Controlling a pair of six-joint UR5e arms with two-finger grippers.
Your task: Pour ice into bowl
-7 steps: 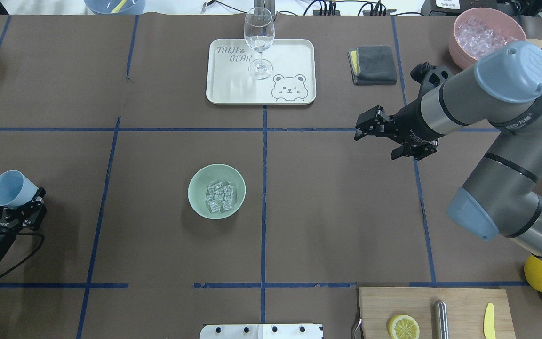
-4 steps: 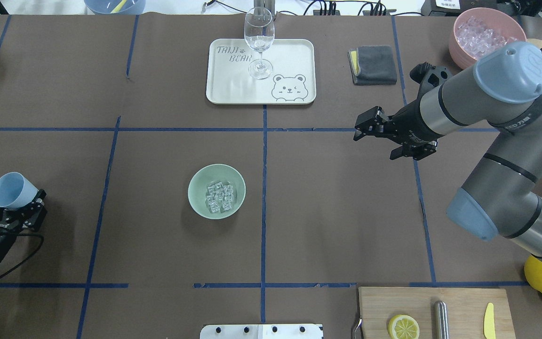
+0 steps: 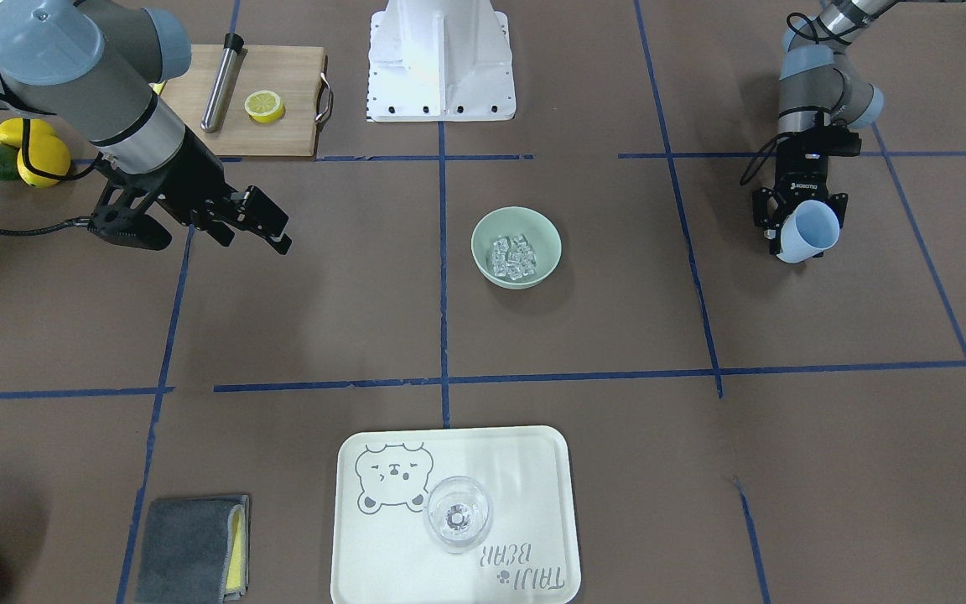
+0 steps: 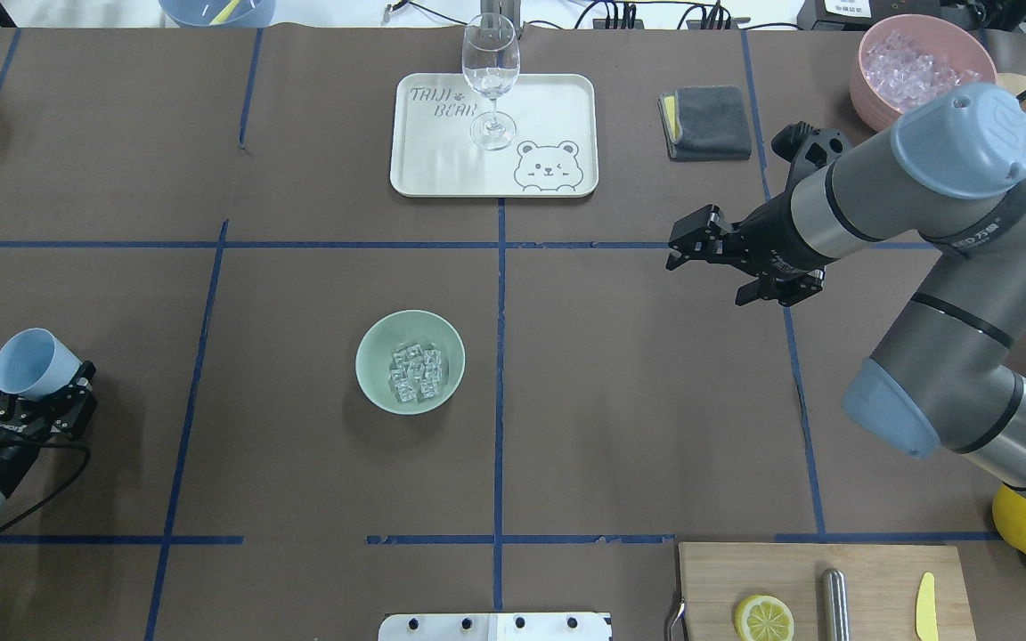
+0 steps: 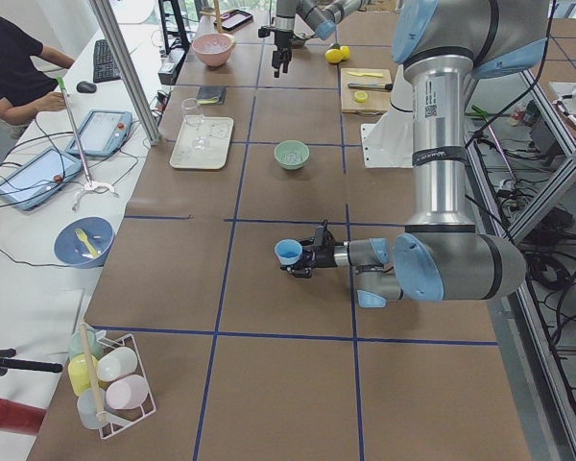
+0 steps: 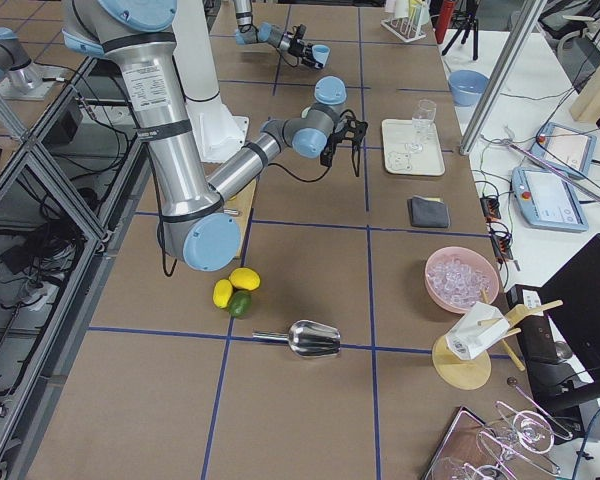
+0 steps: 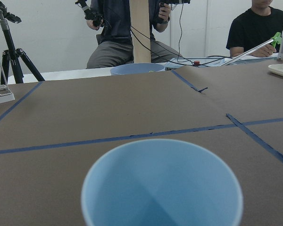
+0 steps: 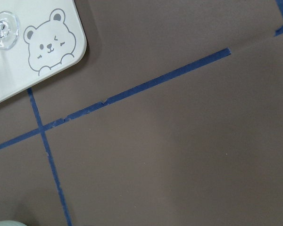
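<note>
Small clear glassy ice cubes (image 4: 416, 372) sit heaped in the round pale mint-green matte bowl (image 4: 374, 354), which stands upright near the table (image 4: 638, 401) centre, just left of the middle blue tape line (image 4: 499, 392); no cubes seen on the table around it. Pale blue plastic cup (image 4: 25, 362) is well apart at the table's left edge, clamped in the left gripper (image 4: 39, 393), upright; left wrist view shows its inside bare. Right gripper (image 4: 689, 244) hangs over bare table on the right, well apart from the bowl, nothing in it; its jaws are wide apart. Judgement: pour looks done, step in hand is putting the emptied cup away. Next move calls for letting the jaws part
</note>
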